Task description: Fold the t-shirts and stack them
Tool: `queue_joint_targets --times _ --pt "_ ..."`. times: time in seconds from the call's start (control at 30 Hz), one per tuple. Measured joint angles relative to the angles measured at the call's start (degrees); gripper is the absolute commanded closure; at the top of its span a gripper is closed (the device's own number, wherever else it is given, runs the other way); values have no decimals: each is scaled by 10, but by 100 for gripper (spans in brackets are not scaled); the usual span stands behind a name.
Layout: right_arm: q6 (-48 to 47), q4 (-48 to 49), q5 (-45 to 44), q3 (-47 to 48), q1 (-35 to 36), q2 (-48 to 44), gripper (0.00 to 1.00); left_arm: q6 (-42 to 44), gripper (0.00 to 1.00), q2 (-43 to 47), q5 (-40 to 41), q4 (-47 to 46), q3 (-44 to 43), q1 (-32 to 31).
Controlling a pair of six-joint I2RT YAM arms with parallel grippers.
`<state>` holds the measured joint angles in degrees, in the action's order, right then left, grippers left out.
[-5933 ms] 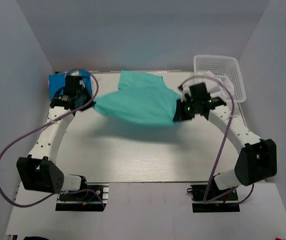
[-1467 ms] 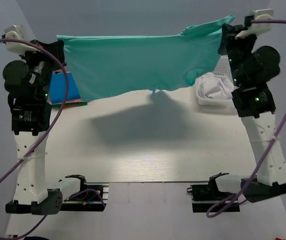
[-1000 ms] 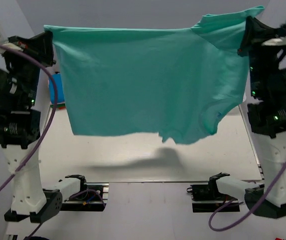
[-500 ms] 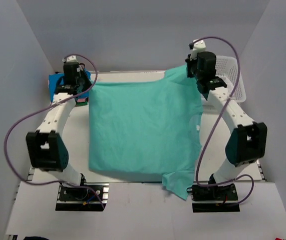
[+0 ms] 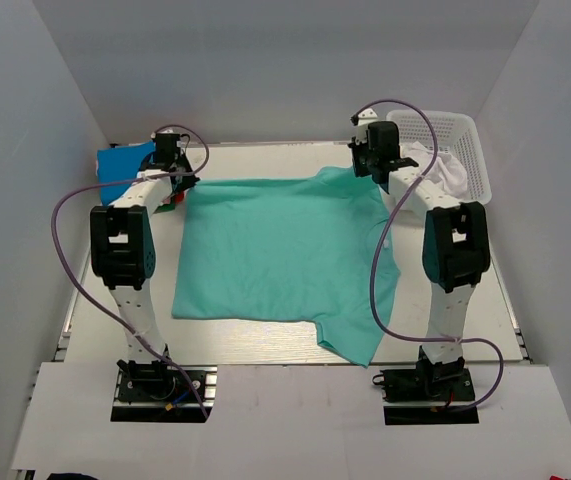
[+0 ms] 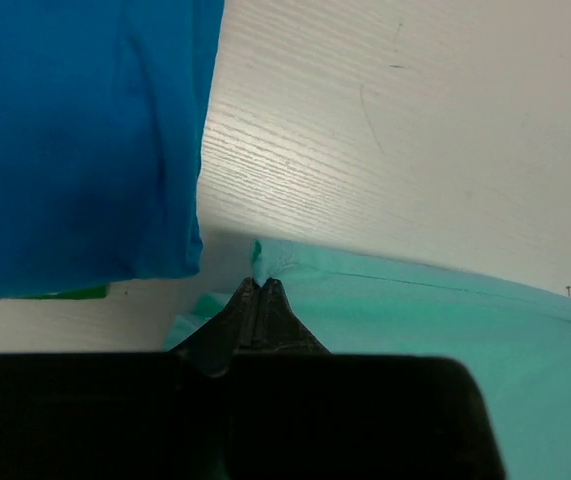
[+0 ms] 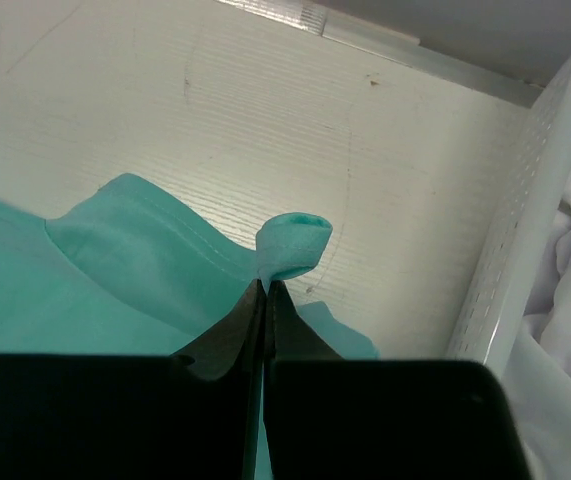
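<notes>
The teal-green t-shirt (image 5: 280,250) lies spread flat on the table, one sleeve hanging toward the near edge. My left gripper (image 5: 177,180) is shut on its far left corner, seen pinched in the left wrist view (image 6: 257,282). My right gripper (image 5: 369,172) is shut on the far right corner, a small loop of teal cloth (image 7: 291,243) standing above the closed jaws (image 7: 265,285). The bright blue t-shirt (image 5: 125,165) lies folded at the far left, also in the left wrist view (image 6: 75,130). A white t-shirt (image 5: 443,170) lies in the basket.
The white mesh basket (image 5: 465,130) stands at the far right; its wall (image 7: 545,190) is close beside my right gripper. A bit of red-pink and green cloth (image 5: 168,200) shows under the blue shirt. Grey walls enclose the table.
Both arms have reached further across the table and lowered, laying the teal-green shirt flat. Earlier it hung stretched in the air between the raised grippers.
</notes>
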<state>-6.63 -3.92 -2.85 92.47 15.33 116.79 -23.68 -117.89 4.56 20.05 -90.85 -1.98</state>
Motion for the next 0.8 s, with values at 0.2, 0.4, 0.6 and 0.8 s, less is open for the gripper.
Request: queue_joint_targets --times 0.2,0.4,0.6,0.8 --pt "-11 25 0 -64 1 -47 100 3 100 24 2 -10 30 0" --pt "5 43 -8 -239 2 -189 100 -5 100 135 9 -11 169 -1" --pt "38 44 -3 -372 13 -317 100 -48 100 279 14 -19 320 -8" --pt "115 -9 7 -494 35 -400 55 -94 37 322 19 40 390 -8"
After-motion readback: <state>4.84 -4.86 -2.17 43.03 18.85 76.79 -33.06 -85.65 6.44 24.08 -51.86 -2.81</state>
